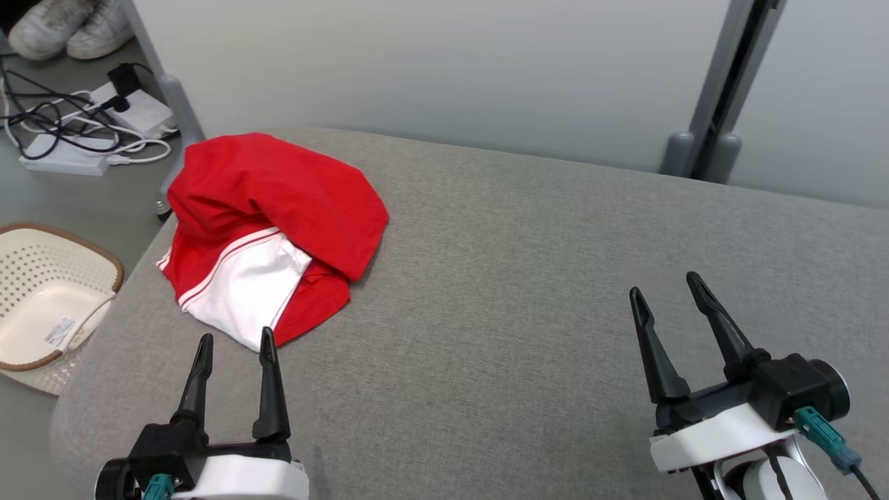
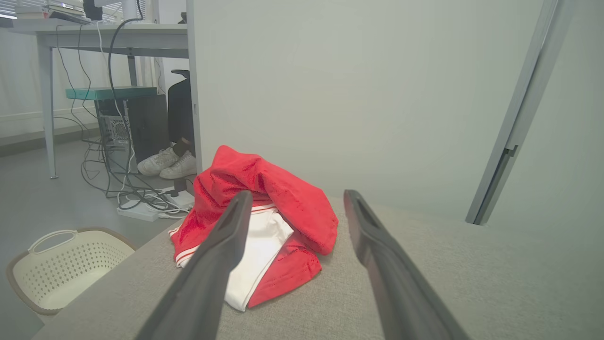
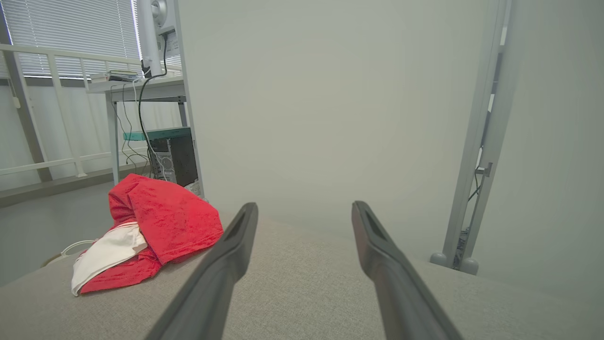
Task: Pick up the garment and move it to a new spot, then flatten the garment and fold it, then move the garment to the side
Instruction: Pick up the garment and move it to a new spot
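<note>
Plainly, the crumpled red-and-white fabric garment (image 1: 278, 222) lay bunched on the far-left part of the grey fabric-covered counter (image 1: 521, 292), close to its left edge. From the left pincer (image 1: 237, 337), whose dark fingers stood wide and empty, it sat at twelve to one o'clock, its white panel just beside the fingertips (image 1: 268, 347). From the right pincer (image 1: 665, 285), equally wide and empty, it lay well apart at about ten o'clock, so the left arm was the nearer. The heap showed no clear long axis (too rumpled to tell). Bare counter stretched toward three o'clock, good room for a new spot. At nine o'clock the edge dropped to a cream perforated plastic basket (image 1: 42, 278) on the floor.
</note>
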